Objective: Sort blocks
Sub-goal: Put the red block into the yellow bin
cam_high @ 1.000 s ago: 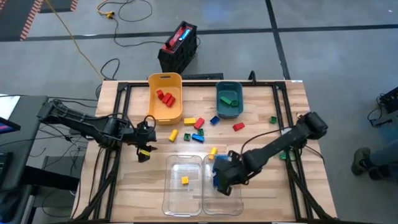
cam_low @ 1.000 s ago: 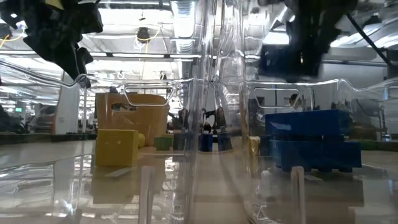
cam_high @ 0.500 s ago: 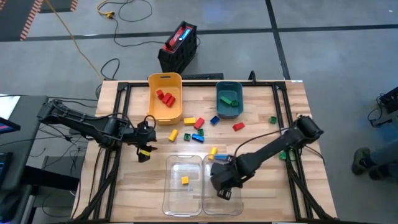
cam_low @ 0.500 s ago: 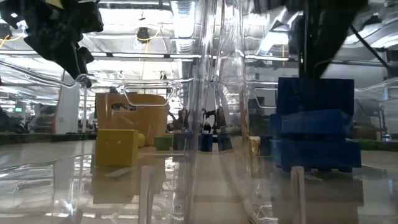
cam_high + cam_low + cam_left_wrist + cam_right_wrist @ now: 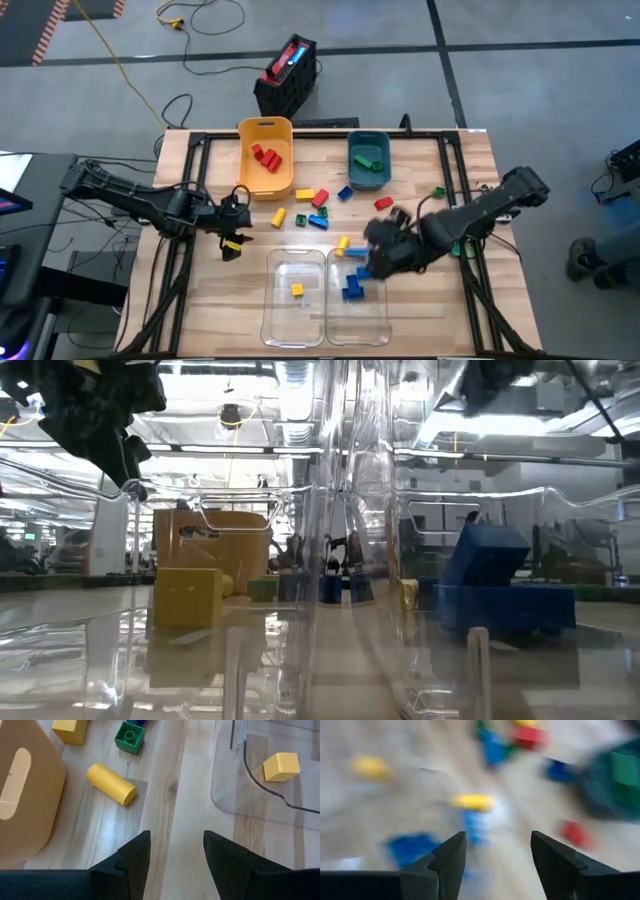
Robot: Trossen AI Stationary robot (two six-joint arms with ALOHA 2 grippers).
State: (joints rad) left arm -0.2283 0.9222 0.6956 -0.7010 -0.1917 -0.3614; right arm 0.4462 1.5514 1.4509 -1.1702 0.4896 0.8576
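Two clear bins stand at the table's near edge. The right clear bin (image 5: 375, 318) holds blue blocks (image 5: 352, 286); in the low view one blue block (image 5: 488, 557) leans tilted on another (image 5: 505, 608). A yellow block (image 5: 297, 289) lies in the left clear bin (image 5: 285, 318). My right gripper (image 5: 375, 255) hangs open, with nothing between its fingers (image 5: 497, 834), above the right bin's far edge. My left gripper (image 5: 232, 243) stands open over bare wood (image 5: 176, 834), left of the clear bins. Loose blocks lie mid-table, among them a yellow cylinder (image 5: 111, 783) and a red block (image 5: 383, 204).
At the far side a yellow bin (image 5: 266, 160) holds red blocks and a teal bin (image 5: 368, 162) holds green ones. A green block (image 5: 439, 192) lies near the right edge. Dark frame rails run along both table sides. A black case (image 5: 287, 75) sits on the floor beyond.
My right gripper has let go of a blue block inside the right clear bin, then risen and drawn back toward the table's far right. The blue block has tipped and now leans on the blue block under it.
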